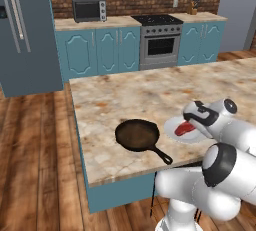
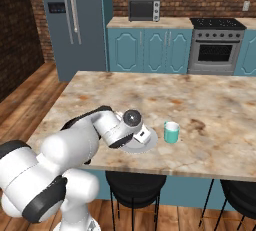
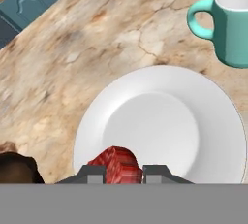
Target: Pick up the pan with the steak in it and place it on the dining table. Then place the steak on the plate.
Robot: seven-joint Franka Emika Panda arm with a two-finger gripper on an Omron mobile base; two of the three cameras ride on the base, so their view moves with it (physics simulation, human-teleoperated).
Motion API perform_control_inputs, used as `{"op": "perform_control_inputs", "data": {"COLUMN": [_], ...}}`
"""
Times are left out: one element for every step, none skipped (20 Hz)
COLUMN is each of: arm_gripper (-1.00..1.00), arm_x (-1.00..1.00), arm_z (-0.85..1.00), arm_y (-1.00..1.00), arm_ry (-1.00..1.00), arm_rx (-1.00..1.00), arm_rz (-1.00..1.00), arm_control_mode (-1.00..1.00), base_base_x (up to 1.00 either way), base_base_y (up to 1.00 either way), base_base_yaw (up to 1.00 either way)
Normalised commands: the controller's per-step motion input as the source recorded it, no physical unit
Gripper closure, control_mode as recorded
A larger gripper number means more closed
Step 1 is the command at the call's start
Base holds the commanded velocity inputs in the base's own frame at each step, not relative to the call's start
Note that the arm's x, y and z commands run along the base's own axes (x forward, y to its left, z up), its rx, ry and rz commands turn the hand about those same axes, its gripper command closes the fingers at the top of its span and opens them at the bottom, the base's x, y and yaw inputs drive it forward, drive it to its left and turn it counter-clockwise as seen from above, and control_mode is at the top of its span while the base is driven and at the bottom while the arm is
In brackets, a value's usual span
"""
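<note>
Kitchen cabinets in teal line the far wall behind my working surface, the dining table (image 1: 130,95), a marbled beige island top.

From the hand view, my end effector (image 3: 124,173) sits at six o'clock with its two dark fingertips (image 3: 92,173) closed in on the steak (image 3: 116,162), pinching the red chunk between them. The steak hangs over the near edge of the plate (image 3: 164,121), which spreads out toward twelve o'clock from the tips; I cannot tell whether the meat touches the plate surface. In the left base view the steak (image 1: 184,128) shows as a red strip at the end effector (image 1: 192,122), over the plate (image 1: 172,125).

At two o'clock from the plate in the hand view stands a teal mug (image 3: 227,24), just beside the rim, apart from it, with its handle pointing to nine o'clock. The right base view has the mug (image 2: 171,132) at three o'clock of the plate (image 2: 145,146).

The pan (image 1: 137,134) lies on the table at nine o'clock of the plate in the left base view, near it, its black handle reaching toward five o'clock and the table's near edge. A dark sliver of it (image 3: 14,167) shows at eight o'clock in the hand view.

Farther out, a stove (image 1: 160,42), a microwave (image 1: 89,10) and a fridge (image 1: 22,30) stand at the back wall.
</note>
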Motion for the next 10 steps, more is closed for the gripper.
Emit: {"op": "perform_control_inputs", "data": {"arm_gripper": [1.0,1.0,1.0,1.0,1.0,1.0,1.0,1.0,1.0,1.0], "arm_x": [0.0,0.0,0.02,0.08,0.11,0.1,0.06,0.04,0.0,0.0], "arm_z": [-0.2,-0.15,-0.12,-0.07,-0.08,-0.1,-0.13,-0.16,-0.15,-0.04], "arm_y": [-0.28,-0.24,-0.22,-0.2,-0.22,-0.23,-0.24,-0.19,-0.14,-0.1], "arm_ry": [0.0,0.0,0.0,0.0,-0.01,-0.03,-0.04,-0.04,-0.04,-0.02], "arm_rx": [0.0,0.0,0.01,0.04,0.06,0.07,0.08,0.09,0.09,0.07], "arm_rz": [0.0,0.0,0.0,0.0,0.0,0.0,0.0,0.0,0.0,0.0], "arm_control_mode": [-1.0,-1.0,-1.0,-1.0,-1.0,-1.0,-1.0,-1.0,-1.0,-1.0], "base_base_x": [0.0,0.0,0.0,0.0,0.0,0.0,0.0,0.0,0.0,0.0], "base_base_y": [0.0,0.0,0.0,0.0,0.0,0.0,0.0,0.0,0.0,0.0], "base_base_yaw": [0.0,0.0,0.0,0.0,0.0,0.0,0.0,0.0,0.0,0.0]}}
